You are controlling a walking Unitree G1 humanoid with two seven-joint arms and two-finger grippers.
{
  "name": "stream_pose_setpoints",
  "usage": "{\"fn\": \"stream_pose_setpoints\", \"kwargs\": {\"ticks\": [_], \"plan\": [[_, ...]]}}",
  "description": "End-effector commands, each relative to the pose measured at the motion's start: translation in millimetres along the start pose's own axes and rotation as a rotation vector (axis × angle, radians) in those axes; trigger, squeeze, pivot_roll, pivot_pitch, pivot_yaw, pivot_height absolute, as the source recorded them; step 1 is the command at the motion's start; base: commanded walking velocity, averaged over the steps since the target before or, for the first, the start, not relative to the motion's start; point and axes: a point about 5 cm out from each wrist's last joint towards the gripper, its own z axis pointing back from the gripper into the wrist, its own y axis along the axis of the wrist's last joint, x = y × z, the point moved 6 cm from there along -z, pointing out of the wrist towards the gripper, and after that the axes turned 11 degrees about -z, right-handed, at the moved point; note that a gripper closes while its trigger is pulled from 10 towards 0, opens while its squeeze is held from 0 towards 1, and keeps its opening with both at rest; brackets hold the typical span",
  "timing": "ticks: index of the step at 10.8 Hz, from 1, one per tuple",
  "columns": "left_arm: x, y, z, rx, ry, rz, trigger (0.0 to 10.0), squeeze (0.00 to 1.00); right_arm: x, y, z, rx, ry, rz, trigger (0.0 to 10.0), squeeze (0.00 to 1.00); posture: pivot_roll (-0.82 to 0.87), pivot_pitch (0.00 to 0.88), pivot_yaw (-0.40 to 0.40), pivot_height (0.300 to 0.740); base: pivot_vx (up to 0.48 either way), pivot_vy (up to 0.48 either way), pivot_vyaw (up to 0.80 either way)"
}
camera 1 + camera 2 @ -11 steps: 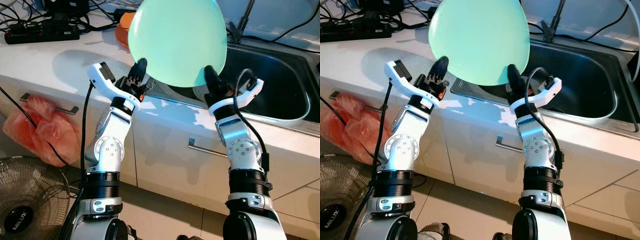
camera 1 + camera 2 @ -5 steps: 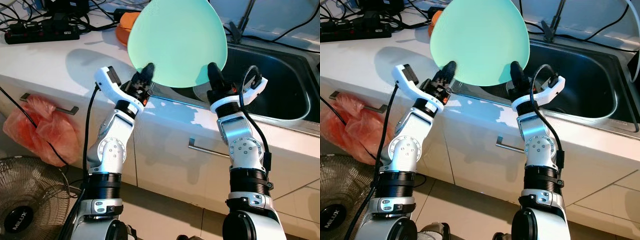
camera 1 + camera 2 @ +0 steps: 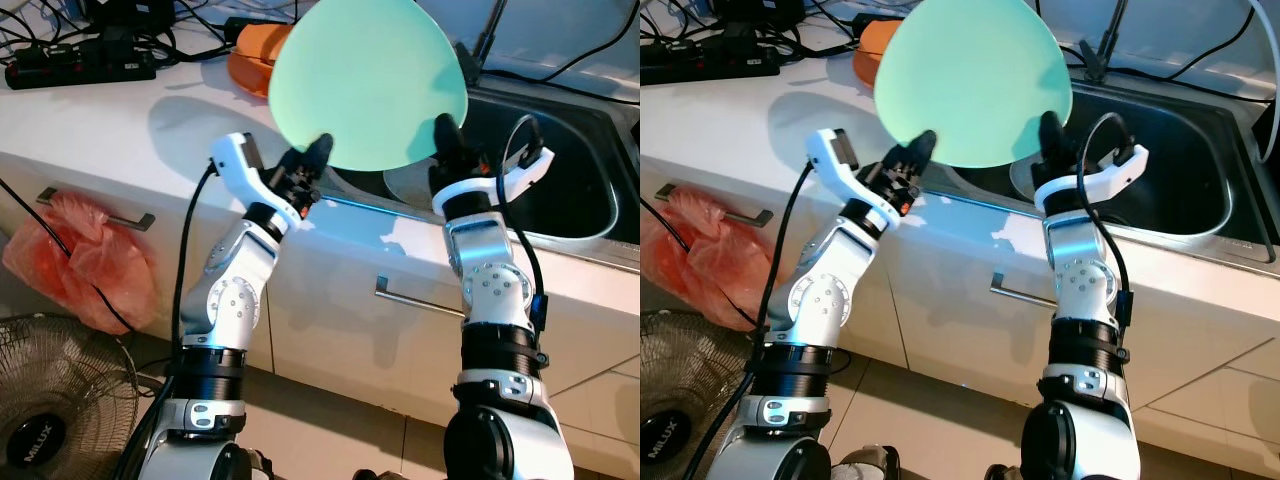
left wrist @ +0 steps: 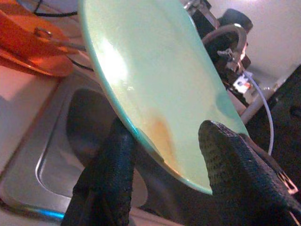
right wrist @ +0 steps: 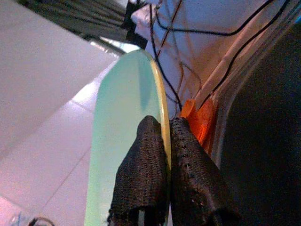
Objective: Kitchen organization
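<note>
Eye views: a white kitchen desk [image 3: 120, 120] with a steel sink [image 3: 560, 180]; a pale green plate [image 3: 368, 85] is held tilted over the sink's near rim. Left wrist view: the left tool [image 4: 164, 165] straddles the plate's edge, fingers spread. Right wrist view: the right tool [image 5: 167, 174] pinches the plate rim.

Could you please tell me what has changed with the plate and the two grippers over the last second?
Both arms carried the round pale-green plate forward and to the right, towards the steel sink. The right gripper stays clamped on its rim; the left gripper still straddles the other edge. The orange dish has not moved.
</note>
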Motion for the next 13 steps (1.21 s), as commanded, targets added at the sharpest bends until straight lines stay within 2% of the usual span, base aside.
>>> {"fn": "stream_pose_setpoints", "kwargs": {"ticks": [1, 4, 6, 9, 12, 13], "plan": [[9.4, -0.9, 0.5, -0.012, -0.041, -0.035, 10.0, 0.00, -12.1, 11.8, -7.3, 0.056, 0.030, -0.036, 0.0, 0.00, 0.21, 0.082, -0.040, 0.740, 0.000, 0.000, 0.00], [11.8, -3.6, 0.2, -0.029, -0.042, -0.051, 10.0, 0.00, -13.4, 16.4, -9.4, 0.077, 0.030, -0.087, 0.0, 0.00, 0.21, 0.074, -0.039, 0.740, 0.000, 0.000, 0.00], [13.1, -7.1, -0.2, -0.048, -0.051, -0.101, 10.0, 0.00, -13.2, 21.8, -11.5, 0.099, 0.024, -0.064, 0.0, 0.00, 0.21, 0.067, -0.039, 0.740, 0.000, 0.000, 0.00], [13.6, -11.9, 1.1, -0.075, -0.055, -0.153, 10.0, 0.00, -9.9, 34.4, -13.2, 0.149, -0.002, -0.076, 0.0, 0.00, 0.21, 0.074, -0.042, 0.740, 0.000, 0.000, 0.00], [14.4, -17.6, 2.0, -0.101, -0.062, -0.213, 10.0, 0.00, -5.6, 43.3, -14.5, 0.184, -0.033, 0.000, 0.0, 0.00, 0.21, 0.078, -0.042, 0.740, 0.000, 0.000, 0.00], [14.2, -19.2, 2.8, -0.111, -0.061, -0.234, 10.0, 0.00, -6.5, 41.5, -14.5, 0.175, -0.031, 0.088, 0.0, 0.00, 0.21, 0.080, -0.042, 0.740, 0.000, 0.000, 0.00]]}}
